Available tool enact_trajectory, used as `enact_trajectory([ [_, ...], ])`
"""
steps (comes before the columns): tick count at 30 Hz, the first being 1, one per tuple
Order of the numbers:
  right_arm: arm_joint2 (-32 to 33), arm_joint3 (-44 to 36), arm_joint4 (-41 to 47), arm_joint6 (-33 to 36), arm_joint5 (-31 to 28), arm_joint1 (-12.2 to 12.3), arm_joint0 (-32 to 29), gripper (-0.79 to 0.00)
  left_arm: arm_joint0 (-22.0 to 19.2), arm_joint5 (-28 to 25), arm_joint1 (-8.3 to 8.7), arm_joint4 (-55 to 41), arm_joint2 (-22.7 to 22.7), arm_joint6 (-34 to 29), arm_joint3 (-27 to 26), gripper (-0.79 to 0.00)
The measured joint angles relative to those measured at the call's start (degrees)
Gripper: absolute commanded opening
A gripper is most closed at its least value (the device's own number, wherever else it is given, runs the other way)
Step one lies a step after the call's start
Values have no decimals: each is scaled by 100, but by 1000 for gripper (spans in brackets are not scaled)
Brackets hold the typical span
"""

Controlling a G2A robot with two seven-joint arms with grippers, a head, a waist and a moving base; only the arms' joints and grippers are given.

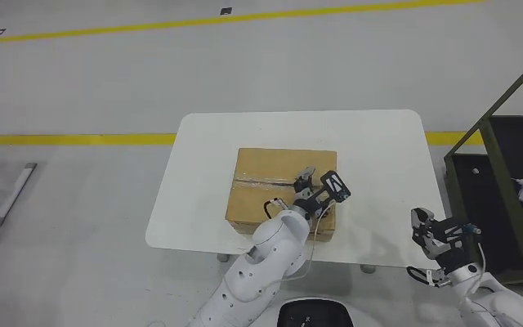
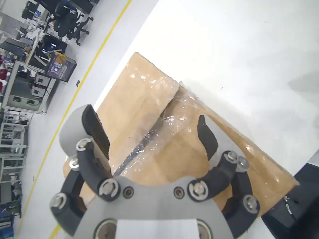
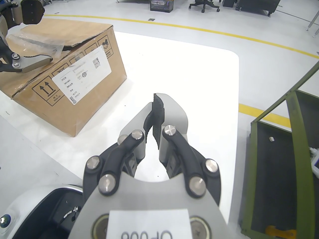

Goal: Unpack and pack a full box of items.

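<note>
A brown cardboard box (image 1: 278,176) lies in the middle of the white table (image 1: 376,147), its top flaps closed under clear tape along the seam (image 2: 159,128). My left gripper (image 1: 319,184) hovers open just above the box's right end, fingers (image 2: 96,130) straddling the taped seam without holding anything. In the right wrist view the box (image 3: 74,75) shows a white label on its side. My right gripper (image 3: 155,118) is shut with nothing in it, near the table's front right corner (image 1: 429,229).
A green metal cart (image 1: 482,188) with a dark tray stands right of the table; its frame (image 3: 296,135) is close to my right gripper. Yellow floor lines (image 1: 82,139) run behind the table. Office chairs and equipment racks stand far off.
</note>
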Motion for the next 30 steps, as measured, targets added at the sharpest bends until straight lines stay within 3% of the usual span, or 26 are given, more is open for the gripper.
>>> enact_trajectory([
  [8,-5,-32,-19,72,4,-17,38,-785,-101,14,-79,-35,-51,-156,156,0],
  [14,-15,-47,-51,88,23,-31,50,-785,-144,88,-129,-133,-144,-169,178,-129],
  [16,0,-60,-44,98,31,-34,54,-785,-160,47,-146,-163,-149,-170,196,-206],
  [17,6,-64,-40,101,34,-36,55,-785,-167,17,-153,-186,-153,-172,210,-336],
  [20,19,-80,-32,112,46,-43,52,-785,-190,-48,-179,-258,-161,-199,243,-489],
  [22,20,-88,-29,107,45,-47,47,-785,-204,-67,-194,-250,-159,-209,263,-650],
  [26,22,-95,-24,118,47,-56,41,-785,-221,-92,-219,-216,-160,-231,298,-776],
  [30,22,-98,-14,124,48,-65,47,-785,-210,-105,-235,-178,-184,-244,299,-785],
])
